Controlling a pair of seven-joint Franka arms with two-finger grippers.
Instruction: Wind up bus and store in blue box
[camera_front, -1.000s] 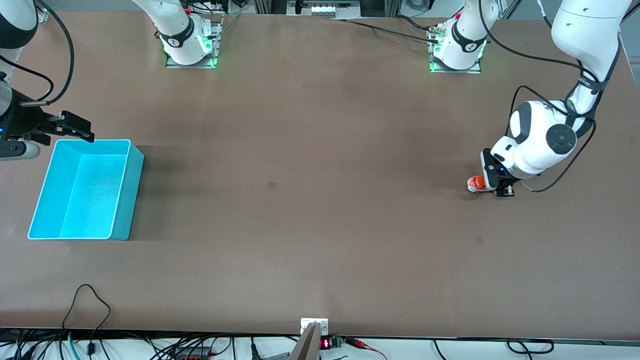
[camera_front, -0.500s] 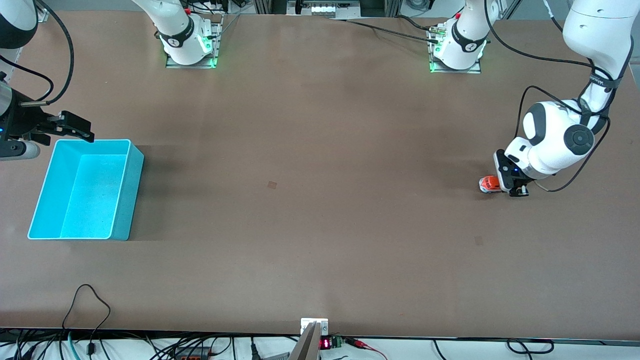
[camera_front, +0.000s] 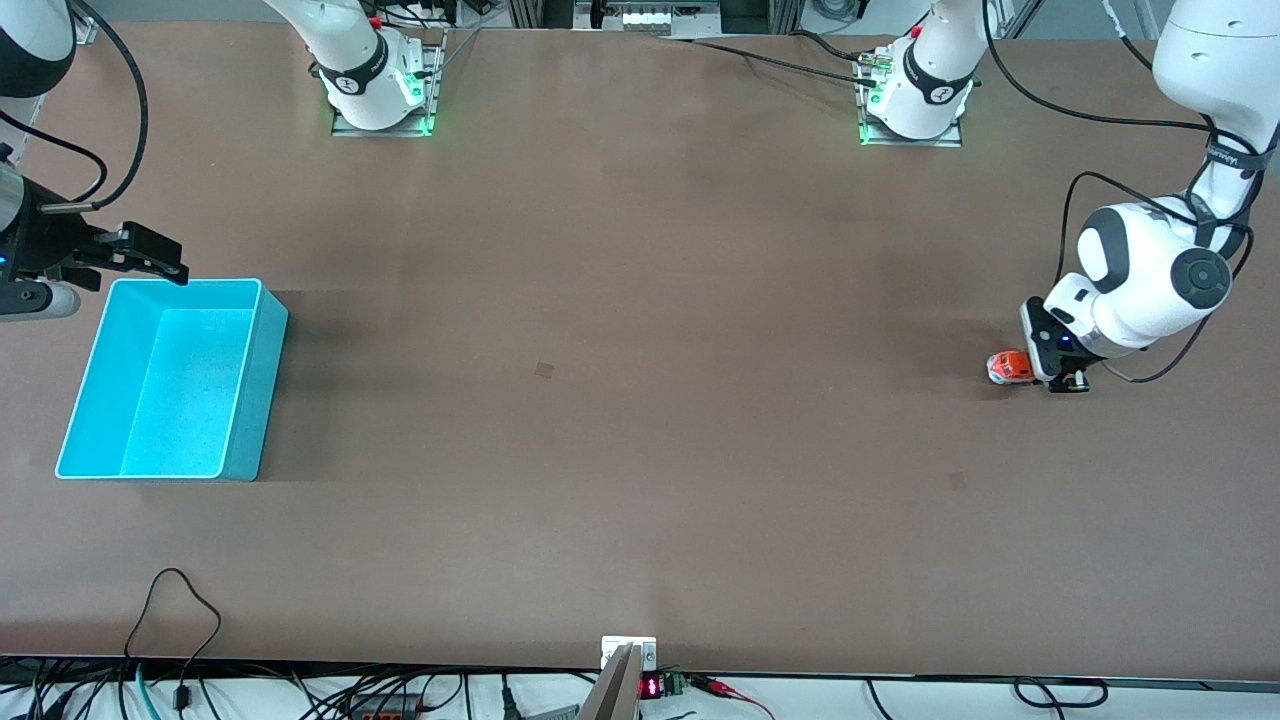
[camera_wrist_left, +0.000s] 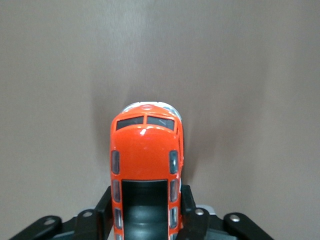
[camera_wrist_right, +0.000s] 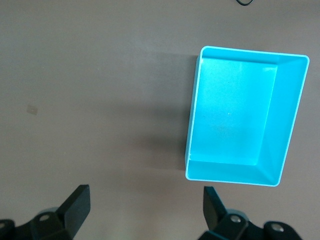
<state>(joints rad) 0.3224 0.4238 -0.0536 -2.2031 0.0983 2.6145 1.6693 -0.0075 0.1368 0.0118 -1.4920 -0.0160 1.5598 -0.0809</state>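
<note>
The orange bus sits on the table at the left arm's end, its pale front toward the right arm's end. My left gripper is shut on its rear sides. In the left wrist view the bus fills the middle, with a black finger on each side and its dark roof panel between them. The cyan blue box stands open and empty at the right arm's end; it also shows in the right wrist view. My right gripper is open and empty, up in the air by the box's rim nearest the bases.
The brown table is bare between bus and box. Cables lie along the edge nearest the front camera. The arm bases stand at the top.
My left gripper has dragged the bus along the table toward the left arm's end, away from the box. The right arm has not moved.
</note>
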